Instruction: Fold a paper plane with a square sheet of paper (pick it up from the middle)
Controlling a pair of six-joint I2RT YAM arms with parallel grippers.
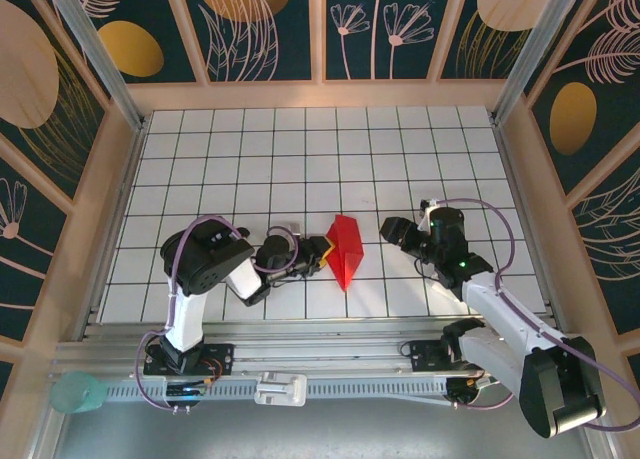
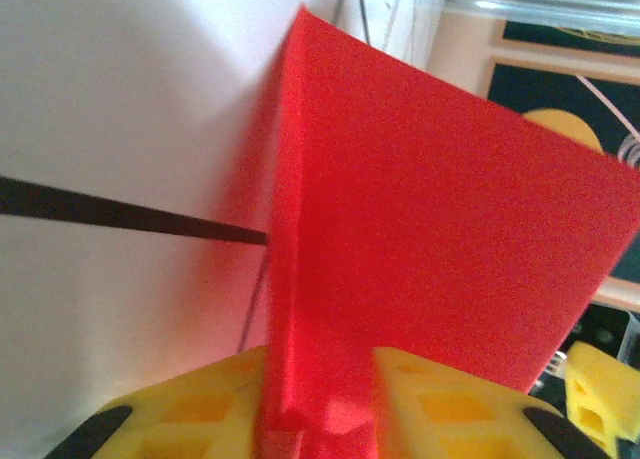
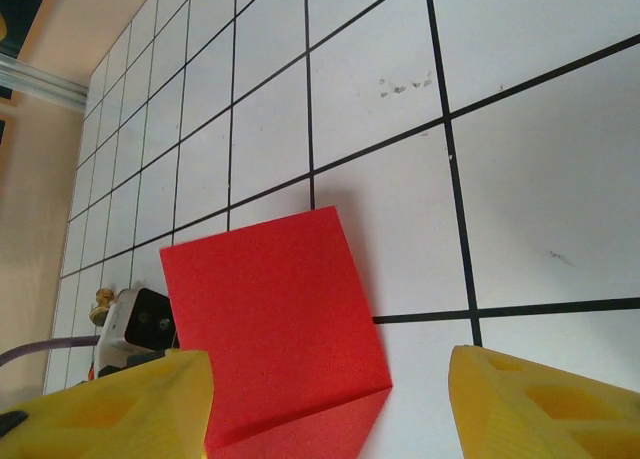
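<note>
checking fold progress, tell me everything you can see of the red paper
The red paper is thin, matte and bright red, folded into a creased kite-like shape. It lies on the gridded table, point toward the near edge, one flap standing up. Its left edge sits between the left gripper's yellow fingers.

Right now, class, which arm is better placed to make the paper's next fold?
Left, probably: the red paper sits between the pads of the left pincer; the right pincer stands open, clear of it.
</note>
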